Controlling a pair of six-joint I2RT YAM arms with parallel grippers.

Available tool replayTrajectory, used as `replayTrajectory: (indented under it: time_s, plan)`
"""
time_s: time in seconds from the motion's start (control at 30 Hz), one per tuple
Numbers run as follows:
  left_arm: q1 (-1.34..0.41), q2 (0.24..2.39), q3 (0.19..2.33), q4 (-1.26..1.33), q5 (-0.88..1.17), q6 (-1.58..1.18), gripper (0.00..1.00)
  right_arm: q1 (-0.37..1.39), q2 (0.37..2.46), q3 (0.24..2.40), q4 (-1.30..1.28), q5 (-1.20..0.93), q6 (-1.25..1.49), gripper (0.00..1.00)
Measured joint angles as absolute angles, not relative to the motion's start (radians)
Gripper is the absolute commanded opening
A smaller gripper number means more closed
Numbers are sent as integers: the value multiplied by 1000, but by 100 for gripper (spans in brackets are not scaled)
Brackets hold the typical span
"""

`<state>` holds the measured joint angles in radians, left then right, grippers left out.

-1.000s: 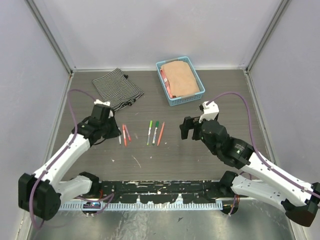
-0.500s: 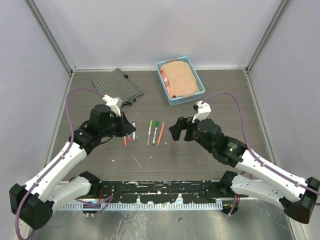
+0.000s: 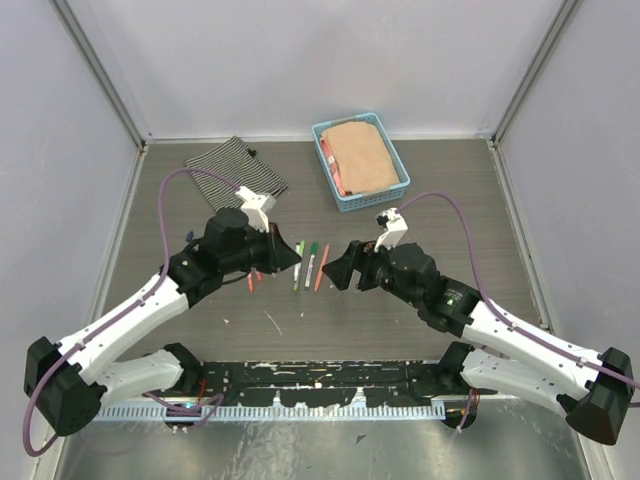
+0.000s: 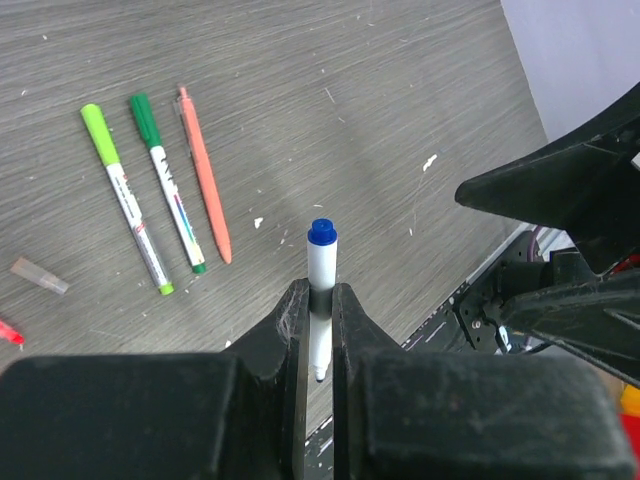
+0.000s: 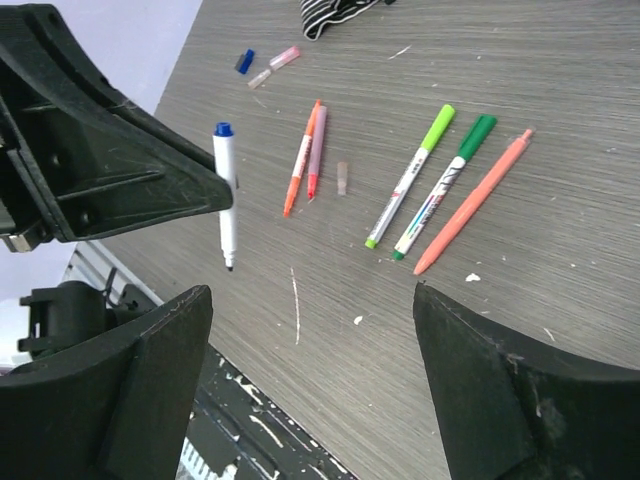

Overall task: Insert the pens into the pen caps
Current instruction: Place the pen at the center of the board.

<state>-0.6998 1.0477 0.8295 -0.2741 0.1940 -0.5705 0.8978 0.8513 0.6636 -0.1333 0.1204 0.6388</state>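
My left gripper (image 3: 291, 258) (image 4: 320, 292) is shut on a white pen (image 4: 321, 262) (image 5: 226, 185) with a blue end, held above the table with its writing tip bare. My right gripper (image 3: 336, 272) (image 5: 311, 291) faces it a short way to the right, open with nothing between its fingers. A light-green pen (image 5: 410, 178), a dark-green pen (image 5: 447, 185) and an orange pen (image 5: 472, 200) lie side by side on the table. An orange-red pen (image 5: 300, 160) and a pink pen (image 5: 317, 150) lie further left. A dark blue pen cap (image 5: 245, 61), a pink cap (image 5: 285, 56) and a translucent cap (image 5: 342, 178) lie loose.
A blue basket (image 3: 366, 202) holding a peach cloth stands at the back right of centre. A striped cloth (image 3: 235, 175) lies at the back left. Grey walls enclose the table, and a paint-flecked black rail (image 3: 320, 375) runs along its near edge.
My left arm has swung right towards the centre, carrying the white pen. My right arm has moved left towards it, so the two grippers now face each other over the row of pens.
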Motion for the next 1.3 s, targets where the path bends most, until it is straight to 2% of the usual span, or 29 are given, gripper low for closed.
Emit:
replayTrajectory:
  time_s: [0.13, 0.33, 0.57, 0.73, 1.0, 1.3]
  plan:
    - [-723, 1071, 846, -256, 185, -578, 14, 898, 852, 660, -109, 97, 653, 80]
    - [-739, 1091, 873, -245, 161, -580, 13, 898, 861, 658, -82, 81, 662, 79]
    - [-742, 1156, 924, -381, -44, -590, 13, 898, 859, 658, -156, 160, 661, 81]
    - [-736, 1328, 978, -525, -153, -597, 10, 898, 844, 664, -219, 224, 660, 81]
    - [-736, 1466, 997, -641, -197, -607, 20, 898, 842, 668, -255, 260, 658, 81]
    - [-736, 1592, 1005, -649, -166, -604, 21, 898, 842, 668, -279, 275, 657, 81]
